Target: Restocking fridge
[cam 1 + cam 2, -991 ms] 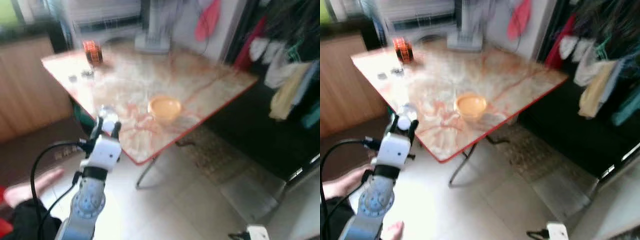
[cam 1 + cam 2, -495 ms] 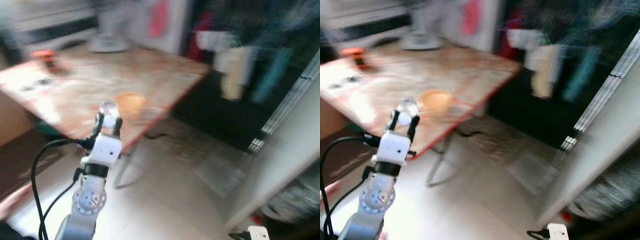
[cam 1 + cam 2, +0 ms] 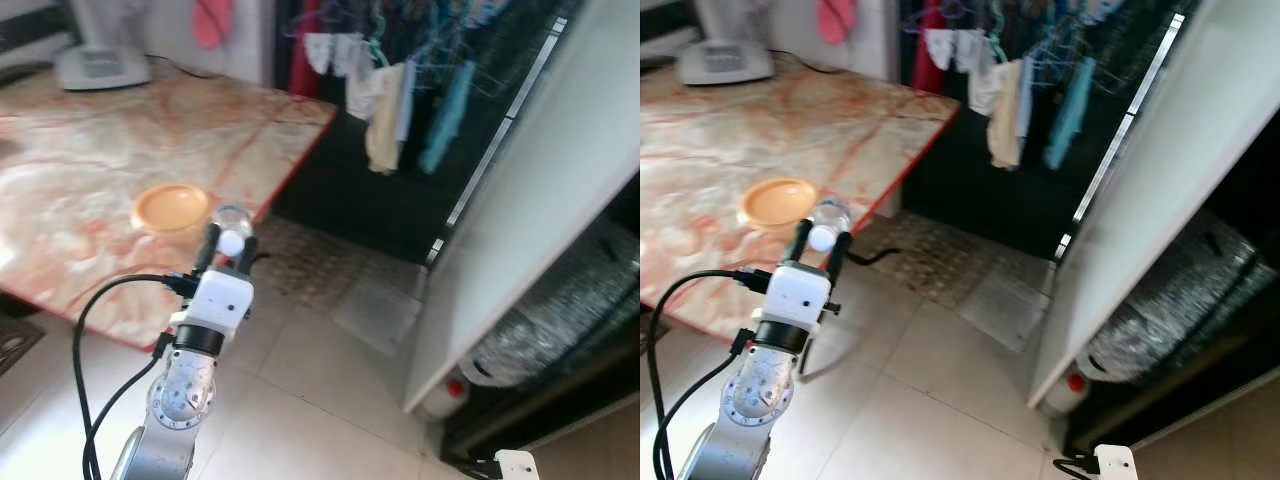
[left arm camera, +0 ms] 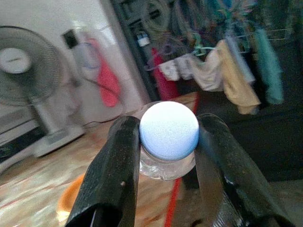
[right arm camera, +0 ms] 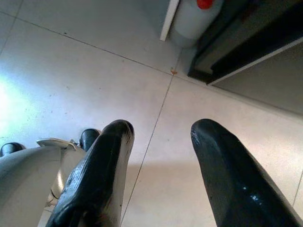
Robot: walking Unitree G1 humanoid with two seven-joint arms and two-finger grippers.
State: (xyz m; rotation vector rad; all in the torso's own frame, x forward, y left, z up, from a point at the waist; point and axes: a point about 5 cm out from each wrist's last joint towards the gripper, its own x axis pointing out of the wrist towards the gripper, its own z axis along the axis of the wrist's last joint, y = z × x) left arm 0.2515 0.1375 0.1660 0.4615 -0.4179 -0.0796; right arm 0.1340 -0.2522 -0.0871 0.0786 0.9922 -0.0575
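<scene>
The left gripper [image 4: 168, 156] is clenched on a clear bottle [image 4: 166, 168] with a pale blue-white cap [image 4: 169, 130]; the two black fingers [image 4: 111, 177] press on the neck from both sides, just under the cap. The arm is raised in front of the robot, so the bottle [image 3: 231, 222] is in the air, near the red edge of the marble-pattern table [image 3: 90, 160] and above the tiled floor [image 3: 320, 400]. On the table, close to that edge and just left of the bottle, lies an orange dish [image 3: 171, 206]. At the far side of the table stands the base of a white fan [image 3: 100, 66], and beside it a pink cloth [image 3: 209, 20] hangs on the wall. Away from the table, clothes [image 3: 400, 90] hang on a dark rack. Further from the table is a tall white door panel [image 3: 530, 190], with something silver and crinkled [image 3: 560, 310] behind it and a white jug with a red cap [image 3: 450, 392] on the floor at its foot. The right gripper [image 5: 158, 142] hangs over the floor, its fingers released and apart with nothing between them, pointing toward that jug.
</scene>
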